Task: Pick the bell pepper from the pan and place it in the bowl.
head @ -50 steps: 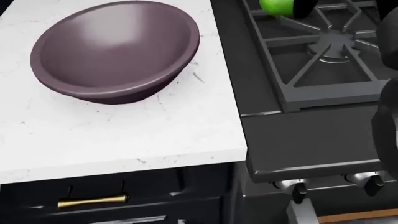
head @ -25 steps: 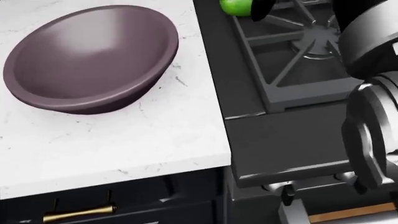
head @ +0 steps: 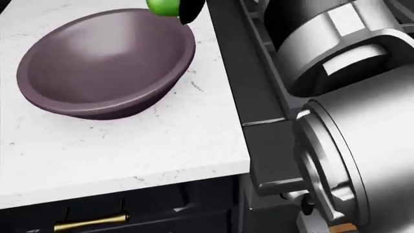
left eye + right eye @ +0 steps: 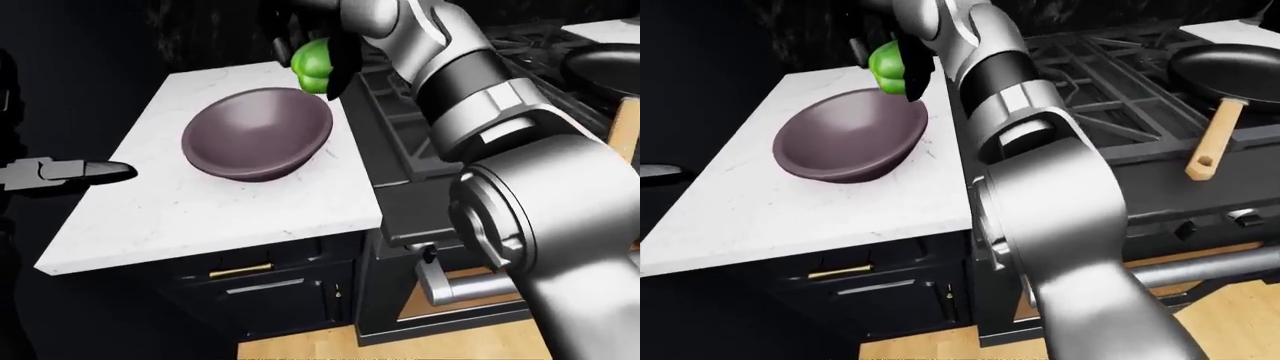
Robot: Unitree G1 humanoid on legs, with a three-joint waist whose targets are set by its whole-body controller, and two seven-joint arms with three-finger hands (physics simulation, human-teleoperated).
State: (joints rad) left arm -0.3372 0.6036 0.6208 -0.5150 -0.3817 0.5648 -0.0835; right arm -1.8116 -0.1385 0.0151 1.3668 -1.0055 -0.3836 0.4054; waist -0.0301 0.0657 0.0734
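A green bell pepper hangs in the air with the dark fingers of my right hand shut round it. It is above the upper right rim of the dark purple bowl, which stands on the white marble counter. In the head view only the pepper's lower part shows, at the top edge over the bowl. The black pan with a wooden handle rests on the stove at the right. At the left edge my left hand is open, fingers stretched out, holding nothing.
The black stove with iron grates adjoins the counter's right edge. My right arm fills the right of the head view. Dark drawers with a brass handle sit under the counter, above a wooden floor.
My right hand has carried the pepper leftward, from over the stove grate to over the bowl's rim. The right arm now fills much more of the head view.
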